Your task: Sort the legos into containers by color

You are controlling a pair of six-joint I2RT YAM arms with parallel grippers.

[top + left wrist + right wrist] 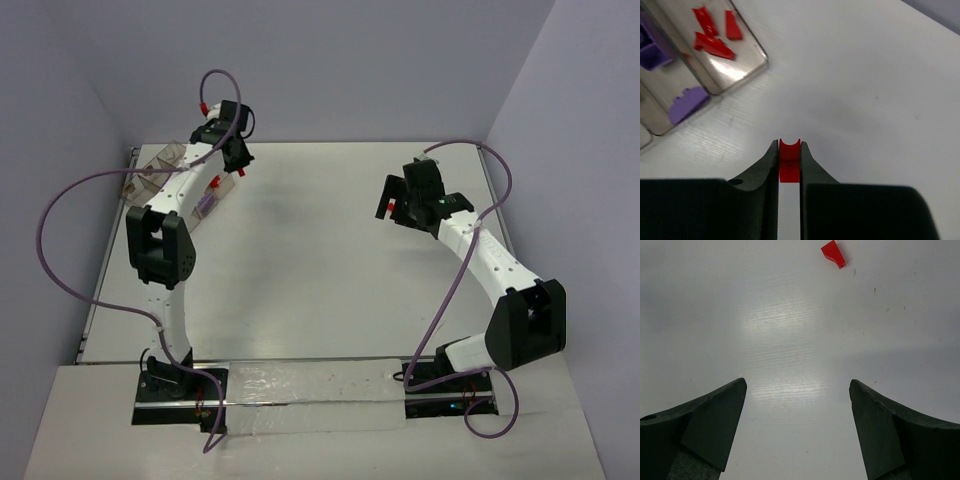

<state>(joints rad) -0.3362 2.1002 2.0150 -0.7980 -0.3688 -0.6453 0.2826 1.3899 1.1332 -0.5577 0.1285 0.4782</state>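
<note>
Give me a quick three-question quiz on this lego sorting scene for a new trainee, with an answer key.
1. True or false: the right gripper is shut on a brick.
2. What colour is the held piece between the left gripper's fingers? A purple, B red, C clear.
3. Fill in: the loose red brick ahead of the right gripper lies on the ____.
Key: 1 false, it is open and empty. 2 B. 3 table.
</note>
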